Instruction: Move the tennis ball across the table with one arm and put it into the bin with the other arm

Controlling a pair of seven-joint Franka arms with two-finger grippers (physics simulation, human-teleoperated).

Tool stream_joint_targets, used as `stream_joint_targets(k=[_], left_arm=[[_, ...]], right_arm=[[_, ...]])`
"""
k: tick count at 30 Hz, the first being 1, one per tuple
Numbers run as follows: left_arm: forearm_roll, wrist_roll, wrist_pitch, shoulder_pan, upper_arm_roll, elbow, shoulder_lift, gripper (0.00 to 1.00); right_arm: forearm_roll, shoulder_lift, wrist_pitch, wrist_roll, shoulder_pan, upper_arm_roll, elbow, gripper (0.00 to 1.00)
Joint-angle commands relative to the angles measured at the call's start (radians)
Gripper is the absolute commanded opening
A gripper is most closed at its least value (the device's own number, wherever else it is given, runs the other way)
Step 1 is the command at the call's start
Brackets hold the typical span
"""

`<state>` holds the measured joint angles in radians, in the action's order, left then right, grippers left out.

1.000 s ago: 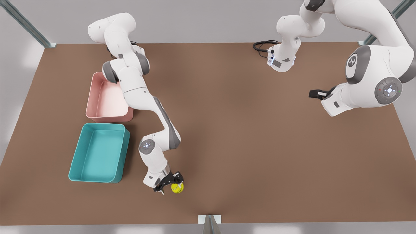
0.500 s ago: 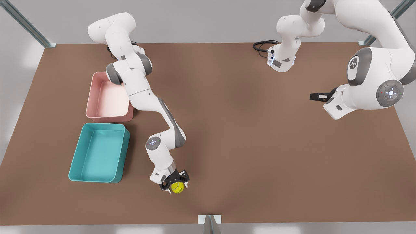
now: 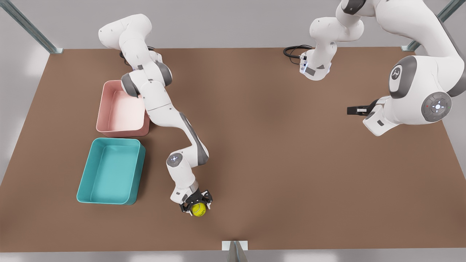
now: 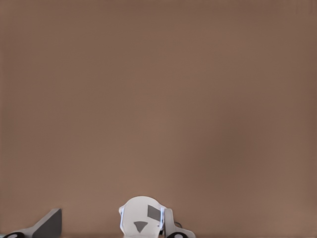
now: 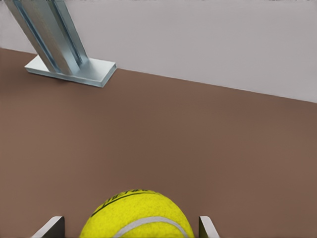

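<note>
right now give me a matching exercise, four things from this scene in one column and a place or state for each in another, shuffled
Things:
1. tennis ball
2. teal bin
3. pink bin
4. left pincer

Places or states:
a. hangs over bare table at the front view's right
b. between the right pincer's fingers, near the front table edge
c. partly hidden behind an arm
d. nearer the camera than the other bin

Pairs: 1-b, 2-d, 3-c, 4-a

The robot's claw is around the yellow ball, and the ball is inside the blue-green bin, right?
Not quite. The right claw is around the tennis ball, but the ball is on the table, apart from the teal bin, as the front view shows.
</note>
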<state>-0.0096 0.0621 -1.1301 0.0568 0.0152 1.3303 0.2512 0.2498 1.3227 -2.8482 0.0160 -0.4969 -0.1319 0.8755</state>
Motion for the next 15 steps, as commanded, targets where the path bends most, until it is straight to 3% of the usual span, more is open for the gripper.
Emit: stream_joint_targets(k=[1, 10, 12, 15], left_arm=[[0.0, 0.031, 0.0, 0.0, 0.0, 0.0, -0.001, 1.0], [0.0, 0.03, -0.004, -0.002, 0.0, 0.0, 0.007, 1.0], [0.0, 0.03, -0.004, -0.002, 0.0, 0.0, 0.007, 1.0], [0.0, 0.03, -0.005, -0.002, 0.0, 0.0, 0.01, 1.0]], right_arm=[[0.0, 0.001, -0.034, 0.004, 0.0, 0.0, -0.001, 1.0], [0.0, 0.027, -0.066, 0.004, -0.005, -0.006, -0.009, 1.0], [0.0, 0.027, -0.066, 0.001, -0.003, -0.006, -0.009, 0.94], [0.0, 0.027, -0.063, -0.005, -0.003, -0.006, -0.009, 0.78]])
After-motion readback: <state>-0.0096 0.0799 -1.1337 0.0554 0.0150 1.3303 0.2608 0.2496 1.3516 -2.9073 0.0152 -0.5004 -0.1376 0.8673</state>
